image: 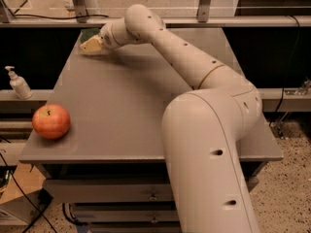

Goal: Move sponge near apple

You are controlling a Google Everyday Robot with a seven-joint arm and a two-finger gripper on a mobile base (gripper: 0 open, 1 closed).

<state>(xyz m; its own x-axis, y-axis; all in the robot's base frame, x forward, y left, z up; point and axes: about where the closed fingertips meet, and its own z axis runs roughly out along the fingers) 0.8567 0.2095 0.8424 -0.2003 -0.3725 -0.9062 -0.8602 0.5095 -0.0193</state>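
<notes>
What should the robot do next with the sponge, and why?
Probably bring the sponge along the left side of the table toward the apple. The gripper is at the sponge in the far left corner, while the apple sits far away by the near left edge.

gripper [95, 43] by sponge [89, 35] at far-left of table [131, 110], apple [51, 121] at front-left.

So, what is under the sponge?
Under the sponge only the grey table shows, at its far left corner. The pincer covers the sponge's right end; whether the sponge touches the table cannot be seen.
</notes>
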